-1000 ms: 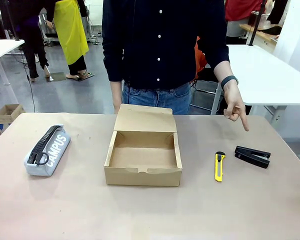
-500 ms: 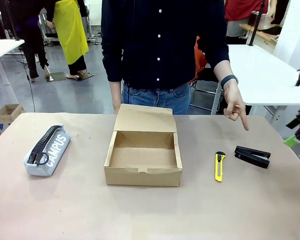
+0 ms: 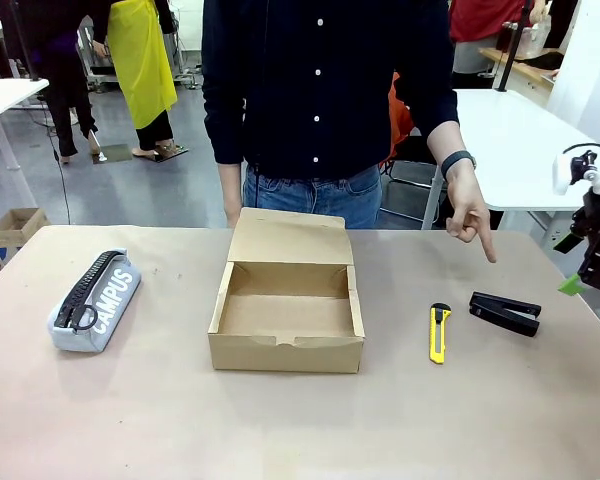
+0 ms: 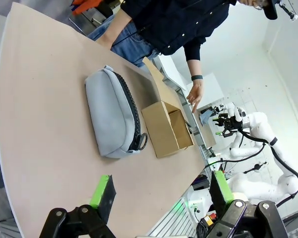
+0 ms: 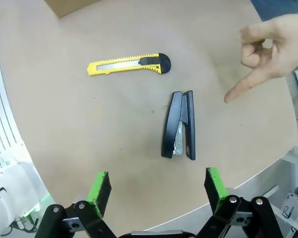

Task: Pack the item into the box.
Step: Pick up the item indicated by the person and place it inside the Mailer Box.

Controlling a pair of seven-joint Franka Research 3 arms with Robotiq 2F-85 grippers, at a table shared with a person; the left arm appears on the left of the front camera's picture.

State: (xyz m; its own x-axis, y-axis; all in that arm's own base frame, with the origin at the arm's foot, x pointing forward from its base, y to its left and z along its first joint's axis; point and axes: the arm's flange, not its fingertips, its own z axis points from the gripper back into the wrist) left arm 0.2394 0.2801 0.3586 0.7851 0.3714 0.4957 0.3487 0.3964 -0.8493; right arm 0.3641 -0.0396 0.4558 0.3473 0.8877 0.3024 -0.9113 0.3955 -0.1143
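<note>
Cardboard box [image 3: 286, 352] stands open, floor bare; black item [image 3: 505, 313] lies outside it; left fingers [image 4: 102, 191] and right fingers [image 5: 100, 191] wide.

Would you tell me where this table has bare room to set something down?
Widest: the near strip of table in front of the pencil case, cardboard box and utility knife. Gaps lie between pencil case and box, and between box and knife. Crowded: the right end, with knife, black stapler, the person's pointing hand and the open right gripper.
</note>
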